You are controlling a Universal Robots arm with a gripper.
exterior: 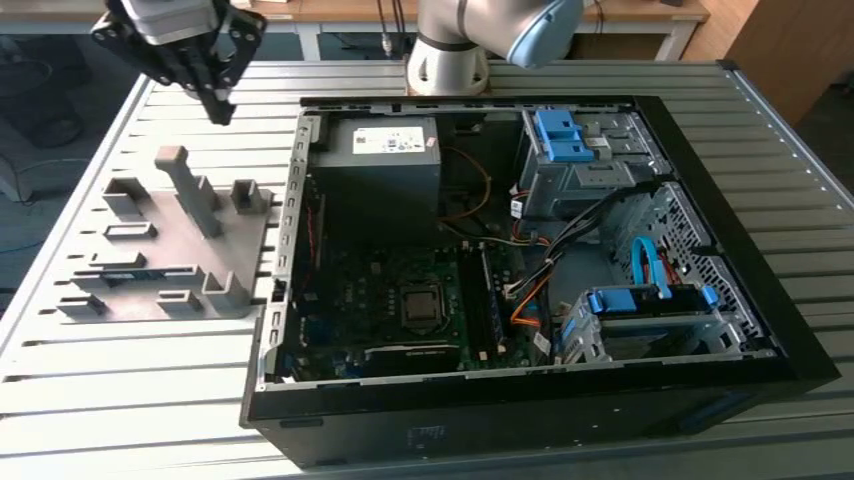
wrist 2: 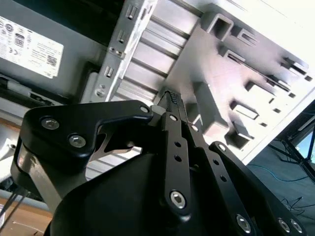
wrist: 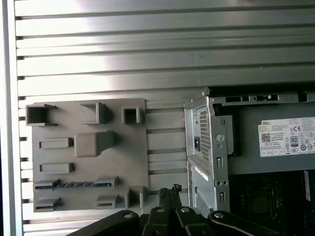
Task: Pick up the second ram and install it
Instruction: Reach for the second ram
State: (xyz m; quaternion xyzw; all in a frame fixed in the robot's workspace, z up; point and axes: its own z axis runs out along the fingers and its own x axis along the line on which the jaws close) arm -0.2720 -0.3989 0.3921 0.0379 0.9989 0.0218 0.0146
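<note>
The fingers [exterior: 219, 108] are pinched together, empty, above the desk [exterior: 80, 380] near the grey fixture [exterior: 174, 255], where the second ram [wrist: 74, 184] lies slotted.

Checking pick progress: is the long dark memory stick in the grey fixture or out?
In: the long dark memory stick lies in a slot of the grey plastic fixture plate, apart from the gripper.

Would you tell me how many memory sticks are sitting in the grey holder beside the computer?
1. The memory stick lies in a long slot of the grey holder, toward the exterior view's left side of it. The holder's raised parts could hide another.
</note>
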